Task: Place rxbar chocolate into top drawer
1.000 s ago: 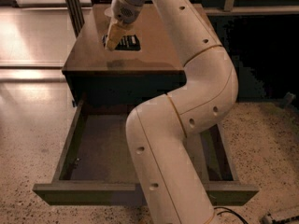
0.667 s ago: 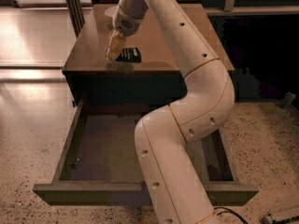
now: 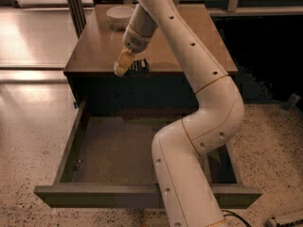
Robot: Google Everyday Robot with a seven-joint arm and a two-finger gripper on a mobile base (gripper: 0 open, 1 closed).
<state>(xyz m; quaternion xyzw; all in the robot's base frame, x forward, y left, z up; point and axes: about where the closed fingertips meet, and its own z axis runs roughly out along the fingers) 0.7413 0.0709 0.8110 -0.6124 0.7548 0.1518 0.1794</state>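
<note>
End effector [image 3: 122, 66] over cabinet top [image 3: 94, 51] front edge; rxbar chocolate [image 3: 140, 66] held in it.

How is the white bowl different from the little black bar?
The bowl is white and round; the rxbar chocolate is black, flat and rectangular. The bowl sits at the back of the cabinet top; the rxbar chocolate is at its front edge, held in the gripper. Only the bowl rests on the cabinet top.

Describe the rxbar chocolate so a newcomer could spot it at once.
Find the brown cabinet above the open top drawer. Near its top's front edge, held in the gripper, is the rxbar chocolate: small, flat, black with white marks, unlike the round white bowl at the back.
</note>
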